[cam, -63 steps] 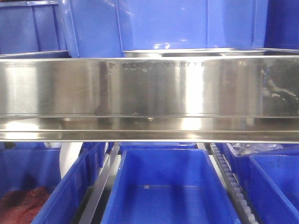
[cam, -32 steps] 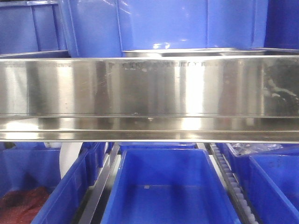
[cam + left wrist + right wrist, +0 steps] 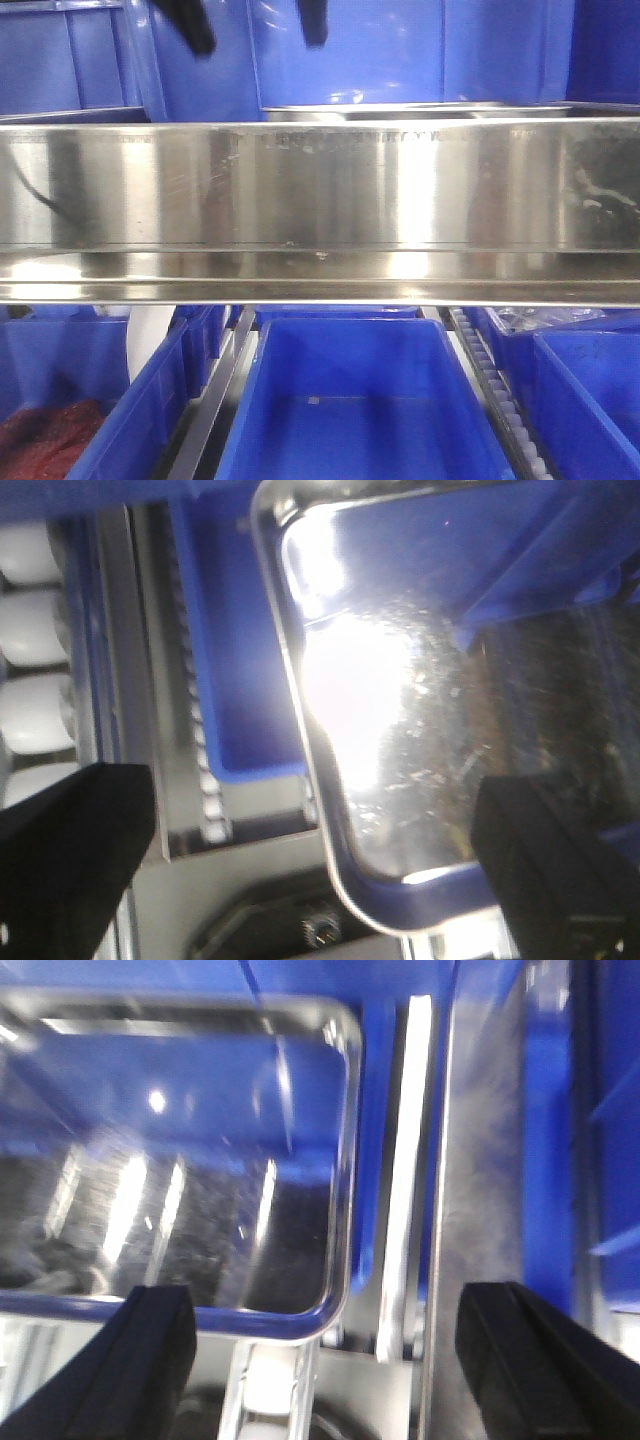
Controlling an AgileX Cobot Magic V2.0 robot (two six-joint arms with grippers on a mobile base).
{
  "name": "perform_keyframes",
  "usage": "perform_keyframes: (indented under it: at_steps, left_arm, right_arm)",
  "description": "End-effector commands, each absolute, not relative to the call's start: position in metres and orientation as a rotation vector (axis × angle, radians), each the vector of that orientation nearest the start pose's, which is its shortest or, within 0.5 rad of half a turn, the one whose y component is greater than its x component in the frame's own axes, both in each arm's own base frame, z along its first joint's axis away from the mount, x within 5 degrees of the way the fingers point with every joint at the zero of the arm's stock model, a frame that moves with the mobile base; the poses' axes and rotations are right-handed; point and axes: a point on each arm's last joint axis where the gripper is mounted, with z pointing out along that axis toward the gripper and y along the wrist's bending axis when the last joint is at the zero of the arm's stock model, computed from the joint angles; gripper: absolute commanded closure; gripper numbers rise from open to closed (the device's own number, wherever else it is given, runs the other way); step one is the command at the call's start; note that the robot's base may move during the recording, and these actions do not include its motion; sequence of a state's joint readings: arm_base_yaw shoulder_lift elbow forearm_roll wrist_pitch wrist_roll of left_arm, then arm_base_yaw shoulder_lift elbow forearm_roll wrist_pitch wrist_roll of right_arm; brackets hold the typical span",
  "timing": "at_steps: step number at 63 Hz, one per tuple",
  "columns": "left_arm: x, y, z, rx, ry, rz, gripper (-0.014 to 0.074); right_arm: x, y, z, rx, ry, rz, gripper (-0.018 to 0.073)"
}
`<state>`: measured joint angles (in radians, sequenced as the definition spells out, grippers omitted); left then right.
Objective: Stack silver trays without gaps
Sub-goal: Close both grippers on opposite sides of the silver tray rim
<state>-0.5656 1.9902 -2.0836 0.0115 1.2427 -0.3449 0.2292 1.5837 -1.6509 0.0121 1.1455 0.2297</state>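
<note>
**Fingers arrive above the shelf**

Two dark fingertips have dropped into the top of the front view, which showed only bins there half a second ago. I cannot tell which arm they belong to. To their right a silver tray shows only its thin rim behind the broad steel rail, with blue bins underneath.

Left wrist view: the left gripper hangs spread wide and holds nothing. Its jaws straddle the near rounded corner of the silver tray, which rests over a blue bin.

Right wrist view: the right gripper is likewise spread and empty near a silver tray corner (whether it is the same tray is unclear).

As I judge it, the grasp should take the flared rim squarely. The tray should be lifted level and lowered with its corners aligned, so it nests flush.
</note>
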Motion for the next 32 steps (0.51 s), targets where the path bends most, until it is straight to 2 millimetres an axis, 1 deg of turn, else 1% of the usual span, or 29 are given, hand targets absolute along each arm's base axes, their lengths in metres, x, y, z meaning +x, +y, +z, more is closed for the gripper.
perform_keyframes:
  at_steps: [1,5,12,17,25,32]
  left_arm:
    - [0.364,-0.226,0.384,0.238,2.558,-0.387,0.0052]
    - [0.367,-0.227,0.380,0.238,2.561,-0.378,0.0053]
    - [0.374,-0.236,0.366,0.253,2.560,-0.380,0.0068]
    - [0.377,-0.239,0.360,0.256,2.568,-0.377,0.0071]
    - [0.382,-0.241,0.351,0.254,2.588,-0.368,0.0071]
    - [0.384,-0.241,0.348,0.253,2.596,-0.361,0.0071]
  right_arm:
    - [0.331,0.077,0.402,0.002,2.496,0.193,-0.0063]
    - [0.338,0.080,0.395,0.004,2.505,0.205,-0.0063]
    - [0.350,0.085,0.383,0.013,2.515,0.244,-0.0063]
    - [0.357,0.088,0.375,0.017,2.522,0.265,-0.0063]
    - [0.366,0.090,0.365,0.007,2.532,0.261,-0.0063]
    - [0.372,0.092,0.355,-0.026,2.550,0.246,-0.0063]
